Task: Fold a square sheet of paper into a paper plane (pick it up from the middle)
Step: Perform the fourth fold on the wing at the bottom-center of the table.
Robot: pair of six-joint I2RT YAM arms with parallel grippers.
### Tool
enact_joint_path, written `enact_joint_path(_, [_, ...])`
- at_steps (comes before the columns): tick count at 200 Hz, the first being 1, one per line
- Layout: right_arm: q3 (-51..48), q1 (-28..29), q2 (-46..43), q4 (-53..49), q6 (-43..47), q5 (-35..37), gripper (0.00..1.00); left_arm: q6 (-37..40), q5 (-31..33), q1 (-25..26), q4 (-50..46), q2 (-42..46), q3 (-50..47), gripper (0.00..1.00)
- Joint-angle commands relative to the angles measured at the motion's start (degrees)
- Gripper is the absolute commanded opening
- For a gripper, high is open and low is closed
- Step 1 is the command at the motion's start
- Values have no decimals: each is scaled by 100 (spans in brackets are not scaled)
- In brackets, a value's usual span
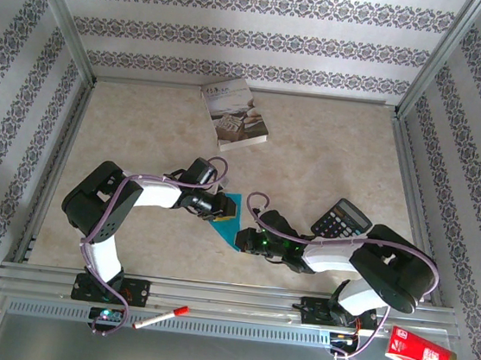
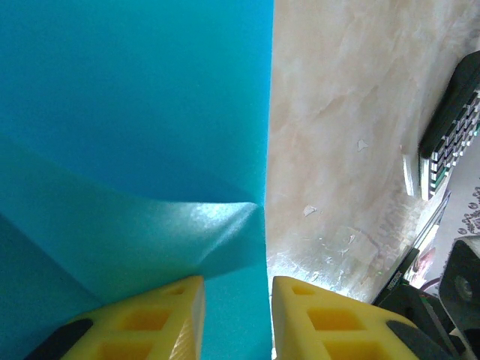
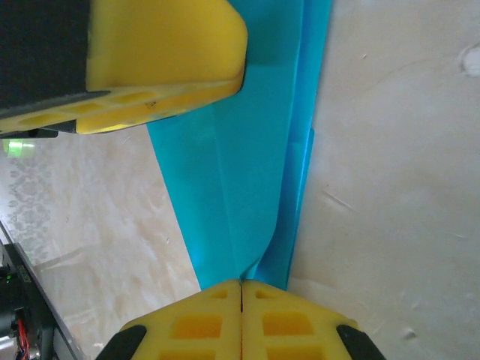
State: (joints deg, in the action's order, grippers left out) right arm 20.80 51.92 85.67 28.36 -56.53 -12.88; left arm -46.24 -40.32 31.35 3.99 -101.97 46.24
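The right claw pinches shut on the folded sheet of paper, whose long axis runs straight ahead toward the left claw, parted astride its edge.

One book, one calculator, one pen, one red packet and one teal sheet (a single folded piece).

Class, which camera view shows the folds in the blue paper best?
The right wrist view: the blue paper lies close, its lengthwise creases plain. The left wrist view shows one curled flap on a flat sheet; the top view, a small wedge.
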Motion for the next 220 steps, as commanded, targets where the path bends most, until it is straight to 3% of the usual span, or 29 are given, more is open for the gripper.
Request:
enact_joint_path(1, [-75, 55, 173, 572, 164, -160, 6, 91, 184, -67, -68, -156, -192, 30])
enact_joint_path(45, [-461, -32, 233, 1223, -71, -158, 9, 64, 226, -75, -56, -143, -269, 30])
enact_joint_path(137, [-538, -165, -94, 634, 264, 6, 1, -297, -246, -277, 136, 625, -113, 34])
enact_joint_path(220, [-524, -174, -133, 539, 283, 34, 2, 243, 21, -571, -612, 533, 80, 34])
